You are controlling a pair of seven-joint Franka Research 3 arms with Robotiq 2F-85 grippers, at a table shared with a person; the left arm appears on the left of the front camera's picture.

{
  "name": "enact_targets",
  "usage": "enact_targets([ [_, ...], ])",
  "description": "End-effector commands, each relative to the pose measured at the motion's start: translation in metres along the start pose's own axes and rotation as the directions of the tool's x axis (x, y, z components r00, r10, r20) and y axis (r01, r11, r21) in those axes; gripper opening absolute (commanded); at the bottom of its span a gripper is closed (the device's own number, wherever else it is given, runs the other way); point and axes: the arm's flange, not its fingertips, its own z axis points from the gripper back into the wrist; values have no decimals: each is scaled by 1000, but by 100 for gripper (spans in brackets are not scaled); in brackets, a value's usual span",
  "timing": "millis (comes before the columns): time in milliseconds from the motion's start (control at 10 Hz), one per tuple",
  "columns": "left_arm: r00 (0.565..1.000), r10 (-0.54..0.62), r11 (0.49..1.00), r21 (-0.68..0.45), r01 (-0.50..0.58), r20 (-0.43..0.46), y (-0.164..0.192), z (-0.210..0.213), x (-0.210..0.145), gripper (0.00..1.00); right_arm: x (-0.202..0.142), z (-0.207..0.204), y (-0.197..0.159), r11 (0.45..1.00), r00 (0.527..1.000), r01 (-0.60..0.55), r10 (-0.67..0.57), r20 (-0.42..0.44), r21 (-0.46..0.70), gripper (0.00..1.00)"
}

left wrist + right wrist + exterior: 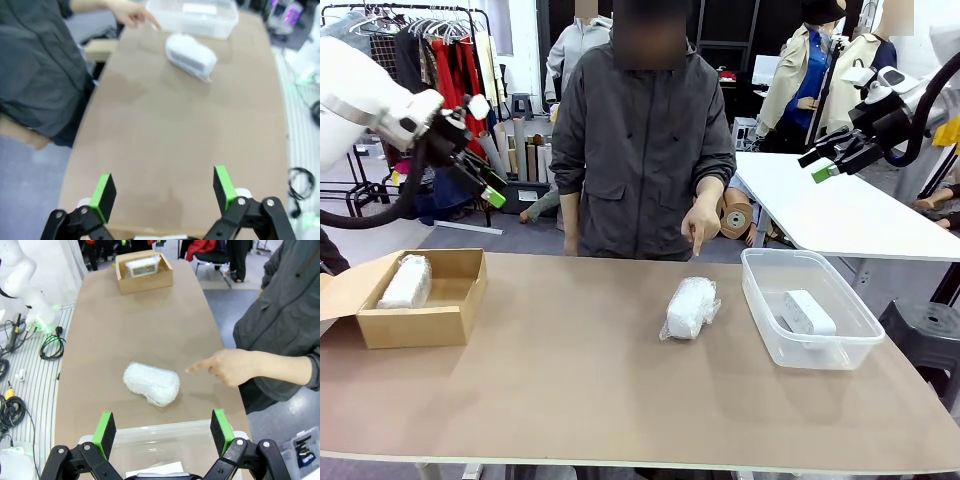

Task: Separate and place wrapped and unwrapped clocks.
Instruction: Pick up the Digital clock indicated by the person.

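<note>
While a hand (701, 224) points at the wrapped clock (691, 306), left and right jaws gape wide, empty

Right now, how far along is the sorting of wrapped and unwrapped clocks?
Done: one wrapped clock in the cardboard box, the bare clock in the clear tub. In hand: nothing; left gripper and right gripper open. Left: the second wrapped clock on the table, where the person's hand points.

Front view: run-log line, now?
left gripper open, raised | right gripper open, raised | wrapped clock A in cardboard box | wrapped clock B on table | bare clock in clear tub | person's hand pointing toward B
</note>
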Motion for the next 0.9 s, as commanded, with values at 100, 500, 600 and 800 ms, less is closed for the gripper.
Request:
enact_targets([
  [100,996,47,999,-21,-49,-73,-22,-41,20,100,2,1,1,1000,1000,-4,4,-2,-5,100],
  [500,996,16,995,-100,-24,-87,-40,-98,36,100,2,1,1,1000,1000,-4,4,-2,-5,100],
  [600,995,19,993,-116,-31,-100,-39,-103,33,100,2,1,1,1000,1000,-4,4,-2,-5,100],
  [800,996,37,990,-130,-47,-78,-35,-107,35,100,2,1,1,1000,1000,-4,4,-2,-5,100],
])
